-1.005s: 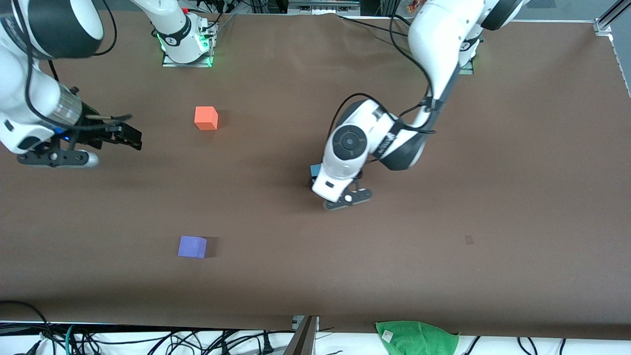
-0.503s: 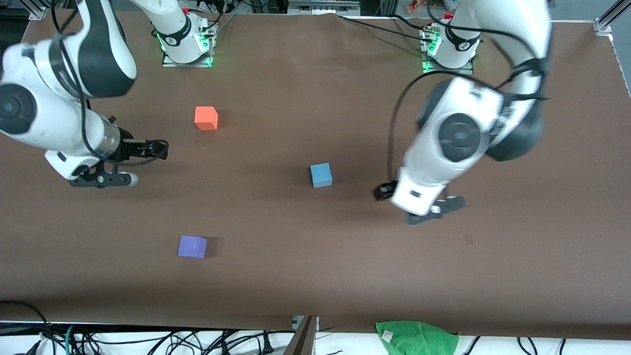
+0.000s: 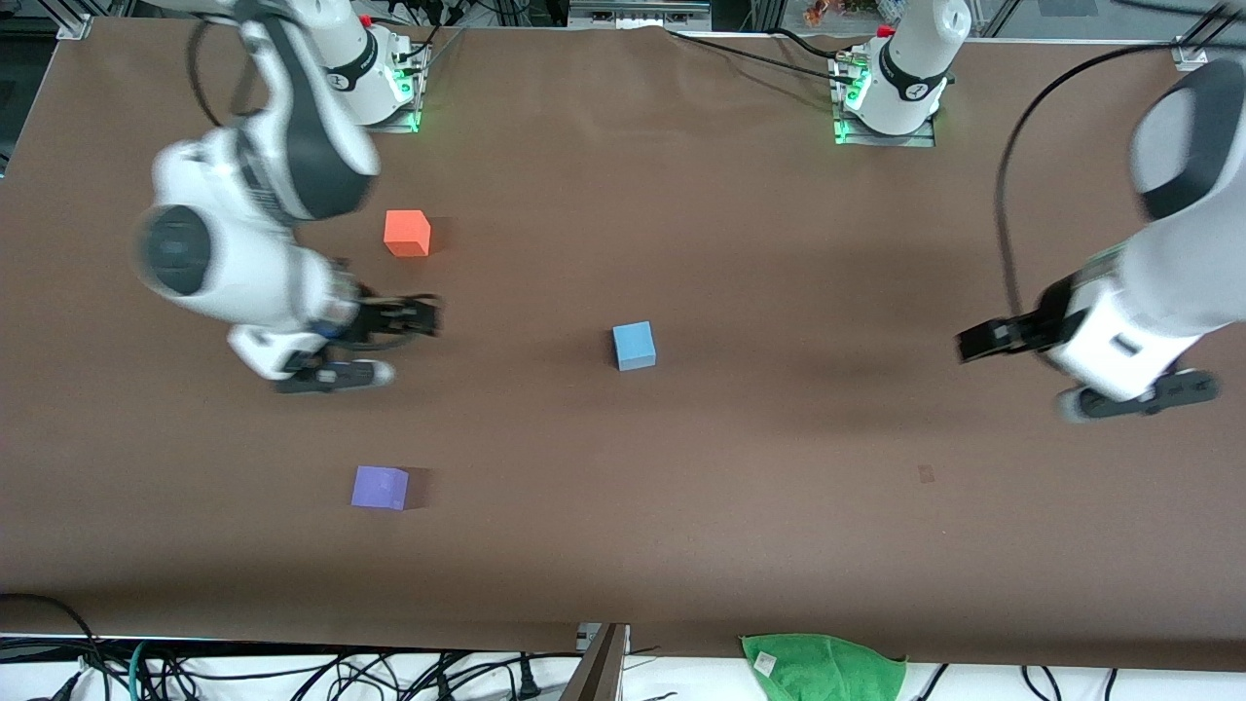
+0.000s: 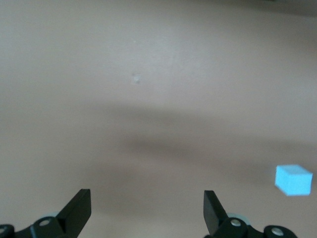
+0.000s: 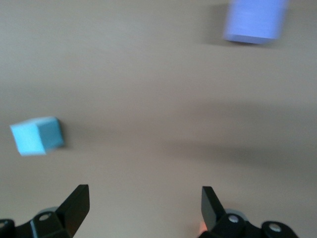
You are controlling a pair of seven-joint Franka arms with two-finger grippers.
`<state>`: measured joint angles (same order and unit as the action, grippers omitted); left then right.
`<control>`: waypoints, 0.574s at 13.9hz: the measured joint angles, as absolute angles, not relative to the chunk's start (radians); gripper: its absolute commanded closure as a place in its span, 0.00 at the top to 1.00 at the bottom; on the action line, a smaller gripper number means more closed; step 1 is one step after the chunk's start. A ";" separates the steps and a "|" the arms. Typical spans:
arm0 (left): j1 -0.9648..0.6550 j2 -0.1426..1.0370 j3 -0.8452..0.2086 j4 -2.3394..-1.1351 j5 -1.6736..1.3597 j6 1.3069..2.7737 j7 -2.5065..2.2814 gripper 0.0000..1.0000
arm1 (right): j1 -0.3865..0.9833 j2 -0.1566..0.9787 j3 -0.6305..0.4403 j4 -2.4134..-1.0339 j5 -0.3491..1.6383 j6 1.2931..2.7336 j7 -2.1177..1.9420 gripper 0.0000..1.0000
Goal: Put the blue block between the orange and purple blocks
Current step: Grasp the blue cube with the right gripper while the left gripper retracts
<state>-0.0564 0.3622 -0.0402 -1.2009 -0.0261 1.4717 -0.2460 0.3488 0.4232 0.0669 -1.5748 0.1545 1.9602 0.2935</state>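
The right gripper (image 3: 423,316) hangs over bare table between the orange block (image 3: 407,233) and the purple block (image 3: 380,487), its fingers spread wide with nothing between them. Its own wrist view makes that plain: both fingertips (image 5: 79,198) frame empty brown surface, with the blue block (image 5: 37,135) and the purple block (image 5: 255,20) ahead of them, well apart from each other. The front view cannot show that gap, since the fingers there blur into one dark shape.

The left gripper (image 3: 978,341) is over bare table toward the left arm's end, well away from every block. In the left wrist view its fingers (image 4: 79,206) also stand wide apart and hold nothing, and the blue block (image 4: 294,179) shows small at the picture's edge.

The blue block (image 3: 634,346) sits alone near the middle of the table (image 3: 779,243), touched by nothing, with open surface all around it. It lies toward the left arm's end from the orange and purple blocks, not between them. The orange block is farther from the front camera than the purple one, and the stretch between them is free apart from the right gripper above it. A green cloth (image 3: 823,667) lies past the table's edge nearest the front camera.
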 measured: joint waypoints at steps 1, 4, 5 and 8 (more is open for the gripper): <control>-0.033 0.320 -0.040 -1.237 -0.026 1.469 -0.205 1.00 | 0.412 0.472 0.068 -1.571 0.154 2.046 0.357 1.00; 0.003 0.213 -0.039 -1.326 -0.026 1.466 -0.169 1.00 | 0.554 0.659 0.065 -1.489 0.141 2.229 0.466 1.00; 0.010 0.184 -0.039 -1.361 -0.026 1.465 -0.168 1.00 | 0.579 0.717 0.062 -1.442 0.139 2.246 0.490 1.00; 0.023 0.118 -0.039 -1.462 -0.026 1.466 -0.168 1.00 | 0.612 0.822 0.060 -1.340 0.121 2.255 0.558 1.00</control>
<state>0.0234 0.1184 -0.0392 -1.4619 -0.0261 1.4662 -0.1677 0.6115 0.8221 0.0597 -1.3403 0.1212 2.2554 0.5577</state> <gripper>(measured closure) 0.000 0.000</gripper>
